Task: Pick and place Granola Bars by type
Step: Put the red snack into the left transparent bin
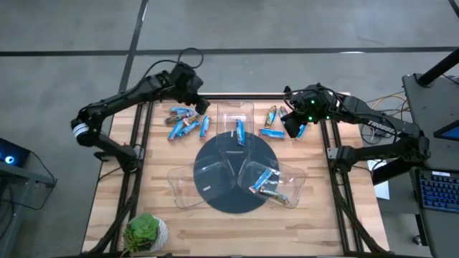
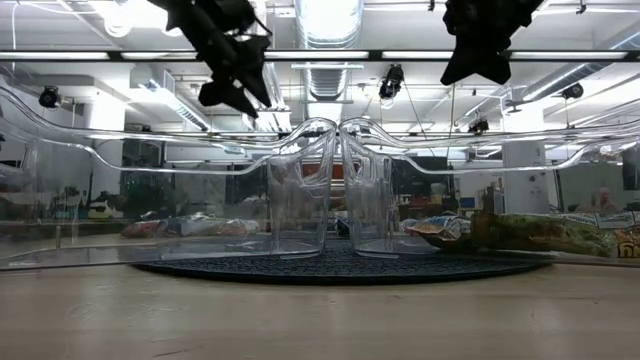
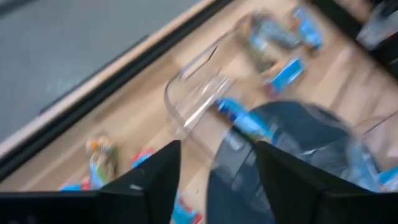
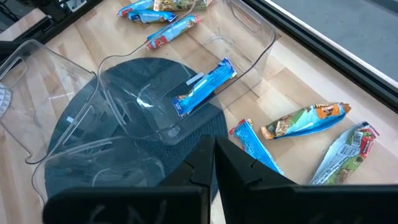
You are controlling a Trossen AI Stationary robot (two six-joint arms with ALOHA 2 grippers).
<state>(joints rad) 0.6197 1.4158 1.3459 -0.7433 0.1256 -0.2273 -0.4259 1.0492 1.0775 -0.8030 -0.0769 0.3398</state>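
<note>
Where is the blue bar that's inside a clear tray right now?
In the high view, the blue bar lies in the far clear tray, at the dark round mat's far edge.

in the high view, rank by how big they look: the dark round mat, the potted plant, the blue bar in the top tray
1. The dark round mat, clearly the largest.
2. The potted plant.
3. The blue bar in the top tray, the smallest.

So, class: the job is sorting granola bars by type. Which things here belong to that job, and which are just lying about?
Part of the job:
- granola bars loose on the table
- blue bar in a clear tray
- round dark mat under the trays
- left gripper, open
- right gripper, shut

Just lying about:
- potted plant
- keyboard
</note>
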